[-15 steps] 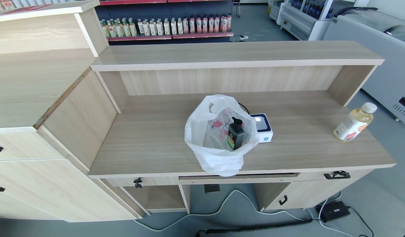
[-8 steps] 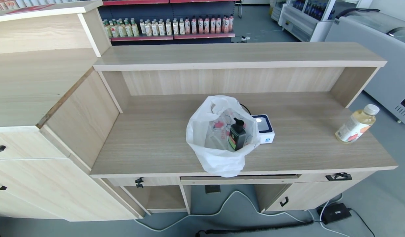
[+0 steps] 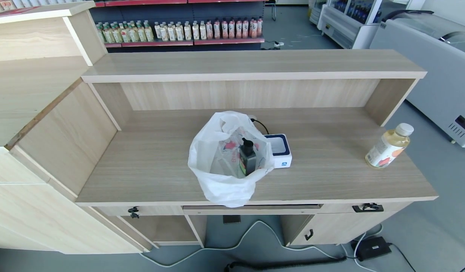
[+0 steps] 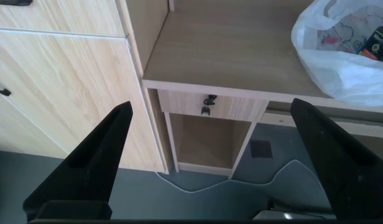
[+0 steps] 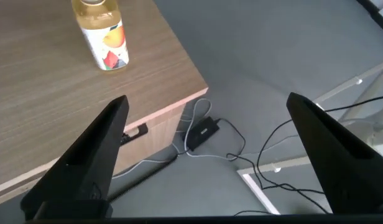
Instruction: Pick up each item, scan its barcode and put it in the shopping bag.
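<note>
While both grip nothing | left gripper (image 4: 211,107) splayed wide | right gripper (image 5: 207,98) splayed wide

- A shop, seen from behind its pale wood checkout counter (image 3: 330,177).
- Across the aisle, red-edged shelves (image 3: 156,44) carry rows of bottled drinks (image 3: 202,30).
- A chest freezer (image 3: 425,53) and a display cooler (image 3: 345,22) stand on the right.
- A barcode scanner (image 3: 280,150) sits just beside a white shopping bag (image 3: 217,181) on the counter.

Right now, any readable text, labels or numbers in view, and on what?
None readable.
Label on juice bottle: print too small.
Label on black bottle in the shopping bag: blurred.
Blue mark on scanner: unreadable.
Labels on shelf bottles: too far.
</note>
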### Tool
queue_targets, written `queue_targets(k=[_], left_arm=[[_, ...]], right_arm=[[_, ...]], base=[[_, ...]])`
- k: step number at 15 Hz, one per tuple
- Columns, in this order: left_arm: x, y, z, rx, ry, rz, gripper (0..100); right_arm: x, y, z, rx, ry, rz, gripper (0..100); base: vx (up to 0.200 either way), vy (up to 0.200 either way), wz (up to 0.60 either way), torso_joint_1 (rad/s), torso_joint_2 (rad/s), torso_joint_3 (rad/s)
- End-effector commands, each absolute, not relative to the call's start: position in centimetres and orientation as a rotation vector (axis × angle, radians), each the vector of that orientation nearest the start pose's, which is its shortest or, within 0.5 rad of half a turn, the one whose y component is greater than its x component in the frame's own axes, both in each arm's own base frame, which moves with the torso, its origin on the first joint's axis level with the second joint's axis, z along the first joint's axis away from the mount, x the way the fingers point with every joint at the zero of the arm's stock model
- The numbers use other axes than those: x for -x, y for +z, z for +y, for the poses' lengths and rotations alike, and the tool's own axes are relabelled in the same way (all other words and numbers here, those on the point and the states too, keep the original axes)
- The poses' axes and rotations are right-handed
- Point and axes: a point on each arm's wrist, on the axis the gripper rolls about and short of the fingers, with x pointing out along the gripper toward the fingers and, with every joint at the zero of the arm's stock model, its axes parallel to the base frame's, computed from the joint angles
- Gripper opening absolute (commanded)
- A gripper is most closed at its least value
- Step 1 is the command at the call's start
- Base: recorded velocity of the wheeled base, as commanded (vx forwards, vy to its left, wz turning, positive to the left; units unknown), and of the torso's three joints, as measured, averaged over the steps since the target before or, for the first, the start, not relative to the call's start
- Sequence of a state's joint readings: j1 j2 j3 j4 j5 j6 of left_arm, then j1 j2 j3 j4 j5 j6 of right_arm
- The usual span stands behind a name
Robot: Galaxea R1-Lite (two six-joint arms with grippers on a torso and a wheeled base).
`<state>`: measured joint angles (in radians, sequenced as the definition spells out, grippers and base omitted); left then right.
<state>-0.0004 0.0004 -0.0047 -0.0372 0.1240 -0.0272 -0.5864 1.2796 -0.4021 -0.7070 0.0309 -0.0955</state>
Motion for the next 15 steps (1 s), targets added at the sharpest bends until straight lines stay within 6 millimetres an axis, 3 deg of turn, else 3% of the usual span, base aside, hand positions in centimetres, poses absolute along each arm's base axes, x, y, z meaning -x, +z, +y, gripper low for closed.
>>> queue_targets(k=[1,4,8,12,15], left_arm=[[2.3,8.0,0.3,0.03,0.124,-0.043,100],[2.3,8.1,0.3,0.03,0.125,-0.046,100],[2.3,8.1,0.3,0.03,0.125,-0.046,100],[2.3,8.1,0.3,0.03,0.125,-0.046,100],[2.3,8.1,0.3,0.03,0.125,-0.046,100]], right_arm=[[-16.7,17.2,-11.0,0.029,-0.535,0.229,100],[-18.0,16.6,-11.6,0.019,-0.445,0.251,100],[-20.7,15.6,-12.9,0.13,-0.344,0.302,100],[-23.6,14.8,-11.5,0.142,-0.19,0.298,100],[-25.5,13.6,-12.0,0.167,-0.186,0.232,100]], base=[[0.0,-0.2,0.0,0.002,0.0,0.002],[0.0,-0.067,0.0,0.001,0.0,-0.001],[0.0,0.0,0.0,0.0,0.0,0.0],[0.0,0.0,0.0,0.0,0.0,0.0],[0.0,0.0,0.0,0.0,0.0,0.0]])
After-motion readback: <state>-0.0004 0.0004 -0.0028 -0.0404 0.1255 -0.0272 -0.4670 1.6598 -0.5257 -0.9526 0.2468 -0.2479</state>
